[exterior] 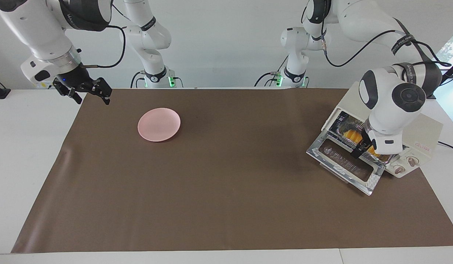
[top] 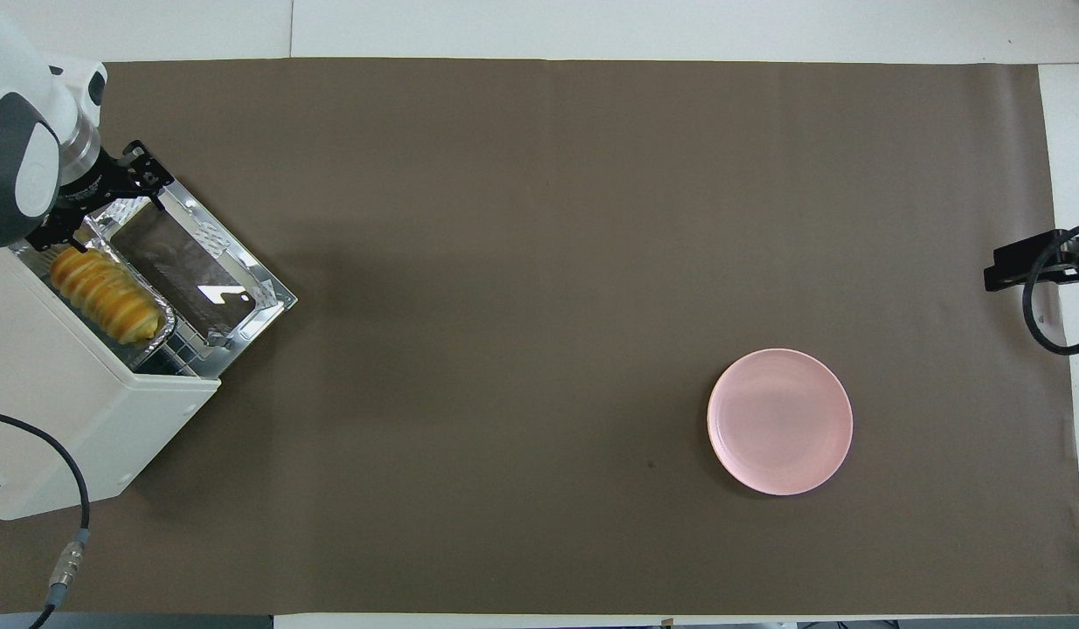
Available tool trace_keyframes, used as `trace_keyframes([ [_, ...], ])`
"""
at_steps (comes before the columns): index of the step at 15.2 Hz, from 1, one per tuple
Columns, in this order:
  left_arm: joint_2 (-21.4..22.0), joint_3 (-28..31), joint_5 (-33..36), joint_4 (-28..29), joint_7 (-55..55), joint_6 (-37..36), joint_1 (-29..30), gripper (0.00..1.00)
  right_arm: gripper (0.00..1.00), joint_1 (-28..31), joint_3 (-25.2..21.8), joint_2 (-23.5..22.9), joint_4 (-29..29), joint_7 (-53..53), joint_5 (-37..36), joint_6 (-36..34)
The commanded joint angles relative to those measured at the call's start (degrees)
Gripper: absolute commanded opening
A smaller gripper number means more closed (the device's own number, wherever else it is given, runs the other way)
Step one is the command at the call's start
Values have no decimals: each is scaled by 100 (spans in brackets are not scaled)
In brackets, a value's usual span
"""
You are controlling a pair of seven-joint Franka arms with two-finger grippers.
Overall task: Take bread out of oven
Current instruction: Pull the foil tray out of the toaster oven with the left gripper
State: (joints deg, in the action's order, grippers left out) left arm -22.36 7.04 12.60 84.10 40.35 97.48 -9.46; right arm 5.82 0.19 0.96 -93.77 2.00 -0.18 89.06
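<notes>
The cream-white oven (exterior: 426, 134) (top: 58, 411) stands at the left arm's end of the table. Its glass door (exterior: 343, 165) (top: 198, 271) lies dropped open. Inside, the ridged orange-yellow bread (top: 107, 293) (exterior: 350, 135) lies in a crinkled foil tray (top: 159, 336). My left gripper (exterior: 361, 149) (top: 93, 203) hangs open, low at the oven's mouth, over the tray's end farther from the robots. The wrist hides part of the loaf, and I cannot tell whether the fingers touch it. My right gripper (exterior: 83, 91) (top: 1028, 266) waits open at the mat's edge, at the right arm's end.
A round pink plate (exterior: 159, 124) (top: 779, 421) sits on the brown mat (exterior: 226, 190) toward the right arm's end. The oven's two knobs (exterior: 406, 165) face away from the robots. A cable (top: 67, 524) trails beside the oven.
</notes>
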Motion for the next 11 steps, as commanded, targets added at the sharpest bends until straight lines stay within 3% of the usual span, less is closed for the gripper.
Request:
trace_keyframes([
  [1,416,43,574,913,193,508,-100,100,100,42,42,80,-62,29,-43,-56],
  [11,452,26,682,1442,544,1141,-73,100,100,42,42,80,-62,29,-43,-56],
])
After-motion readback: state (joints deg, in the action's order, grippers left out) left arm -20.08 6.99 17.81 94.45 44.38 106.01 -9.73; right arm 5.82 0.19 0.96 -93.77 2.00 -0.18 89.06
